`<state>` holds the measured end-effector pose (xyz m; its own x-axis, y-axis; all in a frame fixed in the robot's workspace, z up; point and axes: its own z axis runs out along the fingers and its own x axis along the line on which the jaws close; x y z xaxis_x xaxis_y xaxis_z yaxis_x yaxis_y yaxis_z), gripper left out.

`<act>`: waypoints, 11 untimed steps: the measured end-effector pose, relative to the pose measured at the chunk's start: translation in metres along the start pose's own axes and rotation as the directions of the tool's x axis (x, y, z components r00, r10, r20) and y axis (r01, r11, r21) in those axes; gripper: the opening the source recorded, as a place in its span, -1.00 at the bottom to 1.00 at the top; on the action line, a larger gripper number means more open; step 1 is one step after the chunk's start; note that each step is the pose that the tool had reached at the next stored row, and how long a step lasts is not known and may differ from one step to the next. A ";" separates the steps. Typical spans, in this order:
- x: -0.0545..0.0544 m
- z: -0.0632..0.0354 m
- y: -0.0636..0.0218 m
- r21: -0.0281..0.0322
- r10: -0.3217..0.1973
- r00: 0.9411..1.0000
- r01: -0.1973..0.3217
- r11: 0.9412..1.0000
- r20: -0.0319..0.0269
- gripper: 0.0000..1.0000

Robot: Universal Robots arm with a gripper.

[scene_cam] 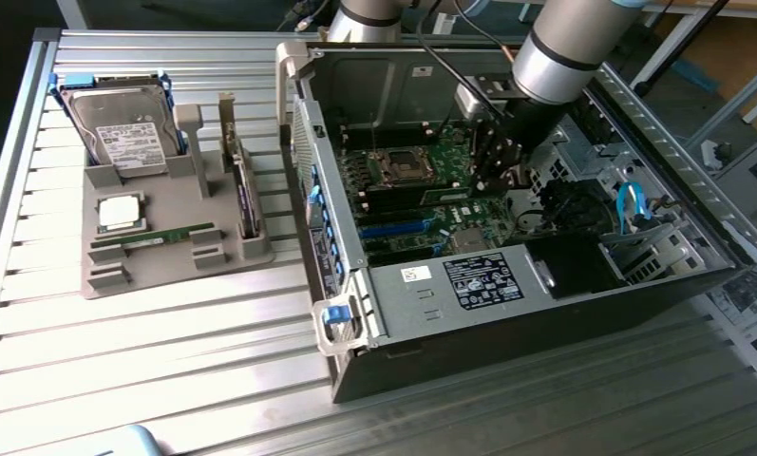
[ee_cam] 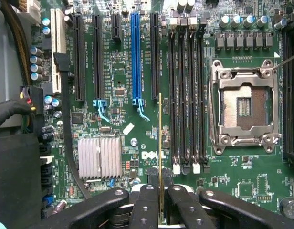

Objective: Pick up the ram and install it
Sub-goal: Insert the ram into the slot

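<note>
Over the motherboard (ee_cam: 118,71), inside the open computer case (scene_cam: 480,285) standing toward the table's (scene_cam: 162,370) edge at the exterior view's right, my gripper (ee_cam: 160,205) held the ram (ee_cam: 160,133).

- Grip: fingers (ee_cam: 147,205) narrow, pinched flat on the stick's two faces. The stick showed edge-on in the wrist view as one thin line.
- Position: the ram ran parallel to the memory slots (ee_cam: 187,95). It sat just beside the bank, on the side away from the CPU socket (ee_cam: 245,107), between the outermost slot and a black expansion slot (ee_cam: 154,57). Judged it not seated. Could not tell whether its lower edge touched the board.
- Second stick (scene_cam: 162,237) lay untouched on the grey holder (scene_cam: 112,275), near the table's edge at the exterior view's left.

Notes on doing this step well, judged only:
- The parallel line looked good, and the sideways offset to the chosen slot was what needed closing.
- The stick had to stay upright, since any lean would catch a slot wall.
- White latches (ee_cam: 176,168) at the slot ends: could not tell whether they stood open.
- Pressure should fall evenly along the stick's length.
- The pinch was near the middle, so tipping was less of a risk.
</note>
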<state>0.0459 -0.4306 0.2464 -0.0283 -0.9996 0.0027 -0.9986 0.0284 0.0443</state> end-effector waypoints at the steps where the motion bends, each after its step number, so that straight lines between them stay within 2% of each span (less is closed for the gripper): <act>1: 0.000 0.0000 0.0019 0.000 0.000 1.000 0.000 1.000 0.000 -0.73; 7: 0.001 0.0008 0.0170 0.001 0.000 1.000 0.000 1.000 0.000 -0.73; 11: 0.001 0.0013 0.0236 0.001 0.000 1.000 0.000 1.000 0.000 -0.73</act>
<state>0.0222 -0.4306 0.2461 -0.0283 -0.9996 0.0026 -0.9987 0.0284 0.0434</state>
